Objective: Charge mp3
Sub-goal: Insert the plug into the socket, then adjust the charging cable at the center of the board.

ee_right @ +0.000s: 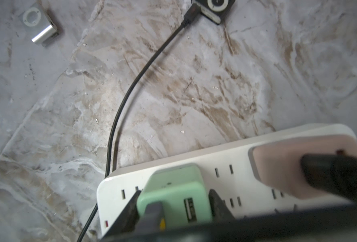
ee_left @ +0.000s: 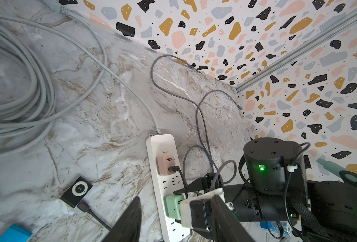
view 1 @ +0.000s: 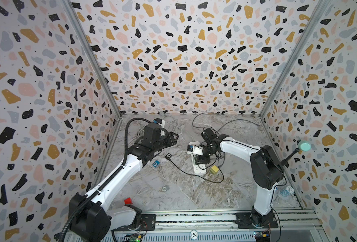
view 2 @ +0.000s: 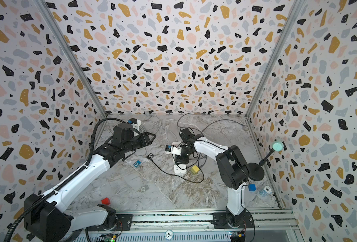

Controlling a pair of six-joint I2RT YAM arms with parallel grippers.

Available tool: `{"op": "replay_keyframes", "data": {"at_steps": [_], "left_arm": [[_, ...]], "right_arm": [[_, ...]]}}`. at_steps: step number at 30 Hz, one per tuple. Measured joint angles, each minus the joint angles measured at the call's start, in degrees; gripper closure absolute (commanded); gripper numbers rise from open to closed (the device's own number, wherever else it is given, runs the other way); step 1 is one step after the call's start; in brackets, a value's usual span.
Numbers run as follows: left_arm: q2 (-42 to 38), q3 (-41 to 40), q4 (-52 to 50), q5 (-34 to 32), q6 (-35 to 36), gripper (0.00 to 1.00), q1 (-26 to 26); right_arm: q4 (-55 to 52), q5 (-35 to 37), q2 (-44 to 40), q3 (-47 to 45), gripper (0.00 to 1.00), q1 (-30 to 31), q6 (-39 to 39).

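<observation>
**Adapter check at the strip; mp3 cabled**

The right gripper stood with its jaws parted to the width of the green adapter on the power strip. They sat close against its sides, and we could not tell whether they pressed. The left gripper hung apart and empty, well off the strip's left-arm side. The black mp3 player lay nearer the strip on that side, with the black cable plugged in. The cable seemingly ran to the pink adapter. We judged it a seating step. The next move called for closing the right jaws on the green adapter.
</observation>
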Motion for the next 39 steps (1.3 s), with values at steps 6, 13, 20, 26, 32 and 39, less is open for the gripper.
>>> {"op": "replay_keyframes", "data": {"at_steps": [6, 13, 20, 26, 32, 39], "left_arm": [[0.1, 0.0, 0.0, 0.1, 0.0, 0.45, 0.0], [0.6, 0.2, 0.0, 0.1, 0.3, 0.45, 0.0], [0.7, 0.2, 0.2, 0.3, 1.1, 0.45, 0.0], [1.6, 0.3, 0.8, 0.3, 1.5, 0.45, 0.0], [4.3, 1.0, 1.7, 0.8, 1.5, 0.45, 0.0], [4.9, 2.6, 3.2, 2.0, 1.5, 0.45, 0.0]], "right_arm": [[-0.3, 0.3, -1.9, -1.9, 0.41, -0.7, 2.1], [0.8, -1.0, -6.8, -4.9, 0.32, -0.7, 5.5], [7.8, -5.7, -19.4, -14.7, 0.31, -0.2, 12.5], [17.6, -8.6, -37.4, -25.0, 0.26, -0.3, 21.2], [23.4, -3.3, -49.5, -29.1, 0.28, -8.5, 32.4], [18.9, -2.6, -35.8, -26.1, 0.45, -30.5, 49.9]]}}
